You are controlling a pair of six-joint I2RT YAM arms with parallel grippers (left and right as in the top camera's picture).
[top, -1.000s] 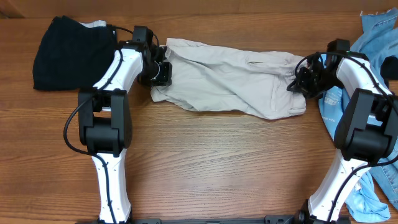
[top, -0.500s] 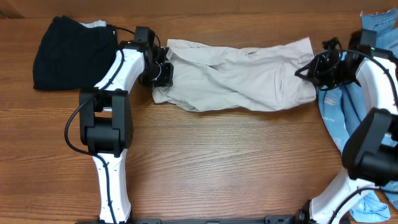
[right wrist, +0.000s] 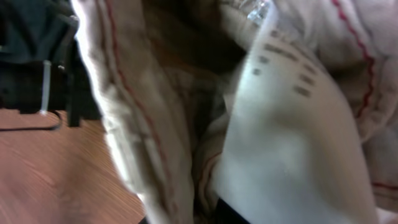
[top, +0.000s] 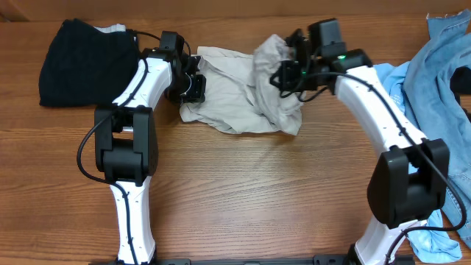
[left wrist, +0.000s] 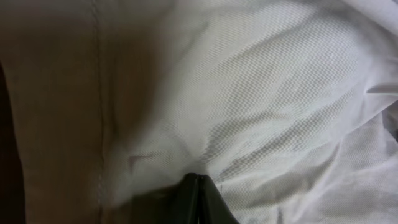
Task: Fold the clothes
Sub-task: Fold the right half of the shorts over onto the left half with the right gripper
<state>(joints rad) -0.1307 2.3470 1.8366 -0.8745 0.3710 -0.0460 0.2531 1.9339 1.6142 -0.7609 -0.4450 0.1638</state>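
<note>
The beige khaki shorts (top: 235,103) lie on the wooden table in the overhead view, their right half lifted and carried over to the left. My left gripper (top: 193,87) is shut, pinning the shorts' left end; its closed fingertips (left wrist: 200,196) press into the beige cloth (left wrist: 249,93). My right gripper (top: 283,73) is shut on the shorts' right end and holds it raised above the middle. The right wrist view is filled by hanging beige cloth with red stitching and a white label (right wrist: 280,137).
A black garment (top: 85,59) lies at the far left. Blue denim and light-blue pieces (top: 434,66) are heaped at the right edge, down to the front right corner (top: 441,235). Bare wood (top: 257,191) shows in front of the shorts.
My right gripper has lifted the shorts' right end and swept it leftward, from the right side to above the shorts' middle. The left gripper has stayed put.
</note>
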